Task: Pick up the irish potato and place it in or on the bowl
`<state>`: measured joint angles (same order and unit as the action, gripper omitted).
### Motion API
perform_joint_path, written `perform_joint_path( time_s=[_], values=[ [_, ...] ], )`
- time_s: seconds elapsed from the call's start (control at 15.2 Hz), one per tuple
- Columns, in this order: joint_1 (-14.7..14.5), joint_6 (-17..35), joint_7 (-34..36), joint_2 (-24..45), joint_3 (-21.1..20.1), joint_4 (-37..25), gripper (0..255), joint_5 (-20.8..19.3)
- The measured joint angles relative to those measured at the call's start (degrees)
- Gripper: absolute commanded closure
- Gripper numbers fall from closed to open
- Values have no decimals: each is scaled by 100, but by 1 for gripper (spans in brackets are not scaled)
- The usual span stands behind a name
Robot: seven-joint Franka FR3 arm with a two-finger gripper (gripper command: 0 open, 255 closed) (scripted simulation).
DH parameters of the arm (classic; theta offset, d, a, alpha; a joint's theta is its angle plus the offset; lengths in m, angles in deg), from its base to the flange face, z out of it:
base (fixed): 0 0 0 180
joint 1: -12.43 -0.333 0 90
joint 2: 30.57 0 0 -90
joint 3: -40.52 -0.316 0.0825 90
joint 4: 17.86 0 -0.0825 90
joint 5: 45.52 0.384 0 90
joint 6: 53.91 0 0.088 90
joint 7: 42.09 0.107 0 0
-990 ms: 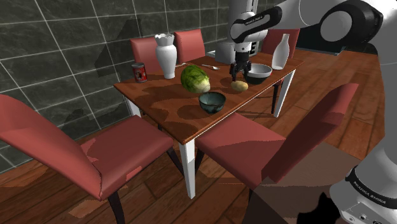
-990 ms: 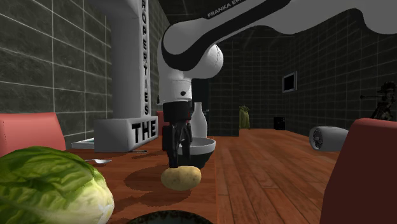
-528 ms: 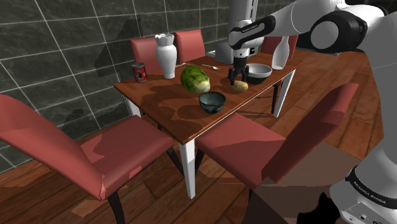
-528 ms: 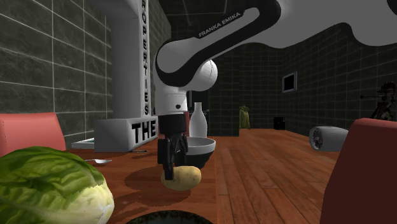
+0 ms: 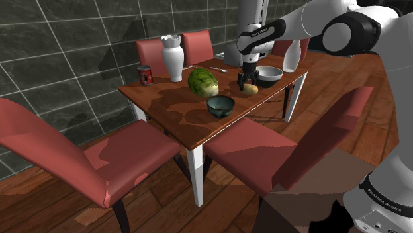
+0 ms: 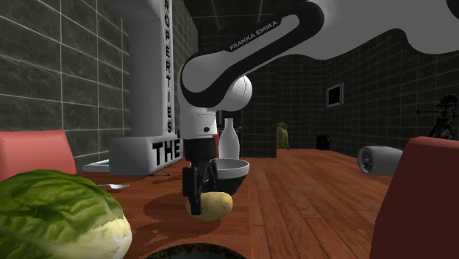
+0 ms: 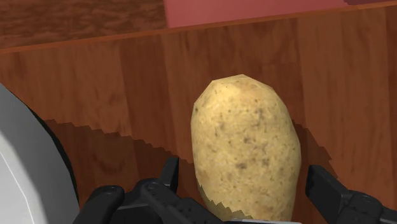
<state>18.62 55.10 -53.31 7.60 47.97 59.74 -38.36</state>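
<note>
Your gripper (image 7: 245, 173) has dropped around the potato (image 7: 242, 127), fingers apart on either side, not gripping, so close them next

Tan, brown-speckled potato (image 7: 245, 149); seemingly red can (image 5: 144, 75)

Dark grey-green stone tiles with pale joints cover the wall (image 5: 59, 46) behind the dining table (image 5: 179, 122), which has a brown wooden top and white legs. A red chair (image 5: 99, 159) stands at the shoulder view's lower left, a second chair (image 5: 284, 149) at its lower middle, and two further chairs (image 5: 153, 49) against the wall. The floor (image 5: 40, 198) is reddish-brown planks. In the second exterior view a small frame (image 6: 335, 94) hangs on the far tiled wall.
</note>
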Motion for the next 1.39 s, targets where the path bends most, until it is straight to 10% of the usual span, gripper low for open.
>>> perform_joint_path(
  time_s=[0.07,1.39],
  values=[
    [0,0,0,0,0,0,255,0],
    [10,-569,38,-190,19,-385,255,-33]
  ],
)
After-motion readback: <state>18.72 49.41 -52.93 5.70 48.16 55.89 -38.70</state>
